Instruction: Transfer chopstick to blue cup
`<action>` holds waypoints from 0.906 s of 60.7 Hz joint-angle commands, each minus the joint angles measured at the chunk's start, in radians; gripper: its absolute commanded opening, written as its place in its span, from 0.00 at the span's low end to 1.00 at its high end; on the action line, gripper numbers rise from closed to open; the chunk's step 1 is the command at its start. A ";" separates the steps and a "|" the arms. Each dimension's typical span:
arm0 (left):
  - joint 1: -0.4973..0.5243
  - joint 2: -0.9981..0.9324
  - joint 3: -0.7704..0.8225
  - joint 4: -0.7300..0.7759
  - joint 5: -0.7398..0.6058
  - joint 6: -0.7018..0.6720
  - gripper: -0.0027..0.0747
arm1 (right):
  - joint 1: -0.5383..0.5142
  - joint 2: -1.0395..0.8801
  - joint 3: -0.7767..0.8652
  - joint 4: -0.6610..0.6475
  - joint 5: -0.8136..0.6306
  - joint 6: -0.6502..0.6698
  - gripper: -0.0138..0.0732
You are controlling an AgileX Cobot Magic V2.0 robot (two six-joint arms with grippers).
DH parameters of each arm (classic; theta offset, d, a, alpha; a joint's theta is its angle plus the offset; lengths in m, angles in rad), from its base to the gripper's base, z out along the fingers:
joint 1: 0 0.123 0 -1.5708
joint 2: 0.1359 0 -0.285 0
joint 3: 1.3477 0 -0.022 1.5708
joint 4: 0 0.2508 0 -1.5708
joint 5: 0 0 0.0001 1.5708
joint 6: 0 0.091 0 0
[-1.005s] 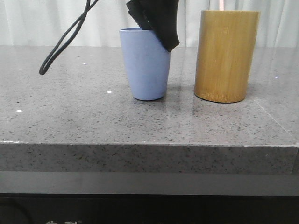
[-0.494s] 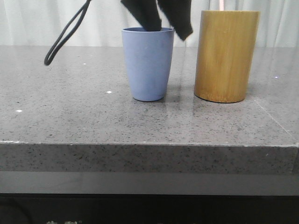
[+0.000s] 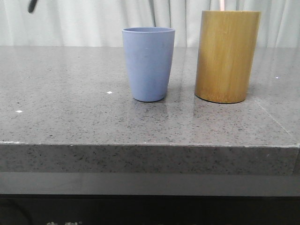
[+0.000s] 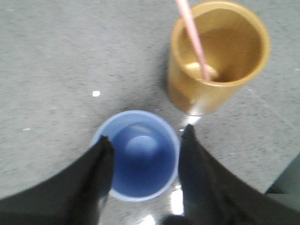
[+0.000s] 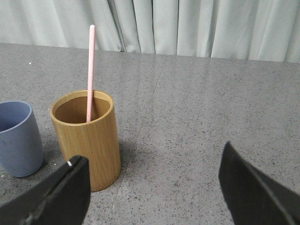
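Note:
The blue cup (image 3: 148, 63) stands upright on the grey stone table, and its inside is empty in the left wrist view (image 4: 136, 157). A tan bamboo holder (image 3: 227, 56) stands to its right. One pale pink chopstick (image 3: 220, 4) leans inside the holder; it shows longer in the left wrist view (image 4: 194, 40) and the right wrist view (image 5: 90, 70). My left gripper (image 4: 146, 133) is open and empty above the cup, one finger on each side of the rim. My right gripper (image 5: 153, 157) is open and empty to the right of the holder (image 5: 86, 140).
A black cable end (image 3: 33, 5) shows at the top left of the front view. White curtains hang behind the table. The table's front edge (image 3: 150, 145) runs across the near side. The cup also shows in the right wrist view (image 5: 18, 138).
My left gripper has lifted from the cup's rim up out of the front view, and the cable went with it. The cup shifted slightly right. The holder and chopstick have not moved.

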 commanded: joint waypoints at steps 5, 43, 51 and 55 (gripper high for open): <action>0.028 -0.120 0.023 0.053 0.010 -0.029 0.07 | 0.001 0.011 -0.038 0.004 -0.077 0.001 0.83; 0.560 -0.612 0.686 0.033 -0.115 -0.127 0.01 | 0.001 0.011 -0.038 0.004 -0.077 0.001 0.83; 0.609 -0.786 0.890 0.014 -0.299 -0.142 0.01 | 0.001 0.011 -0.038 0.004 -0.077 0.001 0.83; 0.611 -0.871 0.983 0.012 -0.390 -0.142 0.01 | 0.001 0.011 -0.038 0.004 -0.077 0.001 0.83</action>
